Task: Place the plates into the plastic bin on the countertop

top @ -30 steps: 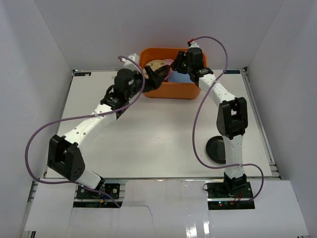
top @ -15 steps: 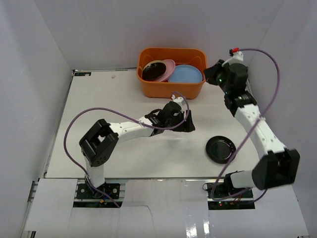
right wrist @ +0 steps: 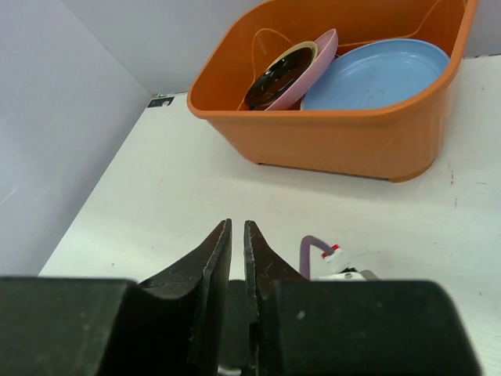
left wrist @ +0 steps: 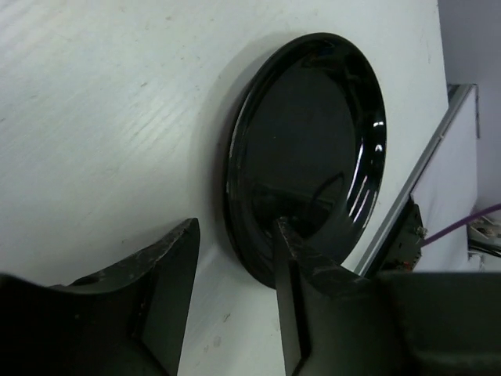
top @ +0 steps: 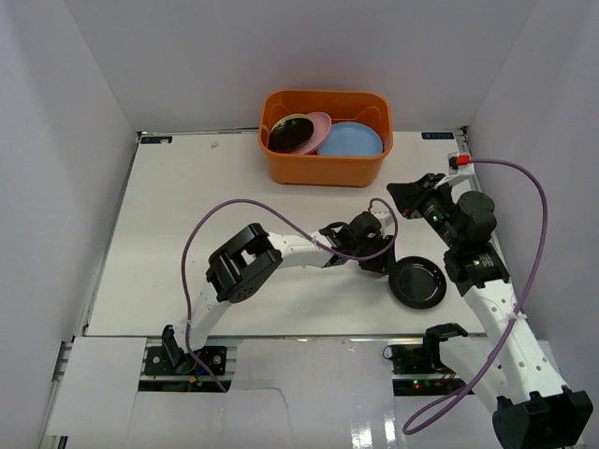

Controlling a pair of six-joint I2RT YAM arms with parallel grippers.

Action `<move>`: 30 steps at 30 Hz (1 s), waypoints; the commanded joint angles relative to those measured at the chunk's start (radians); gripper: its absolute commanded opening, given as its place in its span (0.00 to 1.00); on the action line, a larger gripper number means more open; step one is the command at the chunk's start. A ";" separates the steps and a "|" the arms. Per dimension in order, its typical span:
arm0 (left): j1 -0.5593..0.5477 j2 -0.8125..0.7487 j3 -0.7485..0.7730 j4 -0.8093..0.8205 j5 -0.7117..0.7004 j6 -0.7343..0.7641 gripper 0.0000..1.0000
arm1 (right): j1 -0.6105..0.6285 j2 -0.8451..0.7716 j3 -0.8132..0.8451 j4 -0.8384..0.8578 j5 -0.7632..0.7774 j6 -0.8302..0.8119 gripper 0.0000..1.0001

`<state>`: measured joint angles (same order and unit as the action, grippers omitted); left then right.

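Left fingers (top: pixel 382 260): spread apart, holding nothing. They are set low at the edge of the black plate (left wrist: pixel 305 149), one finger over its inside and the other over bare tabletop (top: pixel 206 215), so the rim sits in the gap. My guess at why: a flat dish gives no other purchase, so the edge has to be pinched.

Right fingers (top: pixel 404 194): pressed almost together with a thin slit between, nothing in them. They hang above the tabletop at about 3 o'clock and point toward the bin (top: pixel 323 173). I read that as parked out of the way, leaving the path to the bin free.

Black plate: round, shallow and glossy, with bright streaks of reflection along its raised rim. It lies flat at about 5 o'clock on the tabletop, near the front edge and well apart from the bin. It is the only plate I see outside the bin.

Bin: orange, at 12 o'clock against the back wall. Inside, a blue plate (right wrist: pixel 376 74) lies on the 3 o'clock side. On the 9 o'clock side a pink plate (right wrist: pixel 317 66) and a dark plate (right wrist: pixel 274 74) lean together.
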<state>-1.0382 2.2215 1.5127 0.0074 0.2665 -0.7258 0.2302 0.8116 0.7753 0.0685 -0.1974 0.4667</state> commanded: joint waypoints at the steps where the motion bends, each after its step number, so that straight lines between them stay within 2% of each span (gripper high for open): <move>1: 0.001 0.049 0.049 -0.023 0.054 -0.001 0.52 | -0.002 -0.043 -0.028 -0.001 -0.050 -0.002 0.18; 5: -0.010 0.099 0.079 -0.026 0.083 0.006 0.44 | -0.002 -0.057 -0.054 -0.002 -0.051 -0.005 0.20; 8: -0.016 0.118 0.078 -0.049 0.074 0.009 0.21 | 0.000 -0.063 -0.059 -0.001 -0.063 -0.003 0.21; 10: -0.014 0.113 0.070 -0.060 0.037 0.009 0.00 | 0.000 -0.074 -0.060 -0.001 -0.071 0.000 0.22; 15: 0.024 0.009 0.017 -0.017 0.023 0.005 0.00 | -0.002 -0.130 -0.030 -0.042 -0.056 0.030 0.23; 17: 0.046 -0.090 -0.002 0.024 0.048 -0.003 0.00 | -0.002 -0.175 0.001 -0.036 -0.072 0.056 0.31; 18: 0.072 -0.129 -0.012 0.054 0.050 -0.004 0.00 | -0.002 -0.187 0.019 -0.053 -0.074 0.056 0.39; 20: 0.107 -0.230 -0.006 0.063 0.056 -0.006 0.00 | 0.000 -0.204 0.088 -0.106 -0.036 0.033 0.43; 23: 0.210 -0.322 0.024 0.057 0.074 -0.014 0.00 | 0.000 -0.227 0.130 -0.138 0.062 0.001 0.44; 30: 0.521 -0.350 0.136 -0.003 0.036 -0.040 0.00 | 0.015 -0.163 0.046 -0.047 -0.002 0.015 0.44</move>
<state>-0.6155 1.9041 1.6077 0.0265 0.3325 -0.7494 0.2359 0.5938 0.8669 -0.0208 -0.1829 0.4866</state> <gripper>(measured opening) 0.036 0.445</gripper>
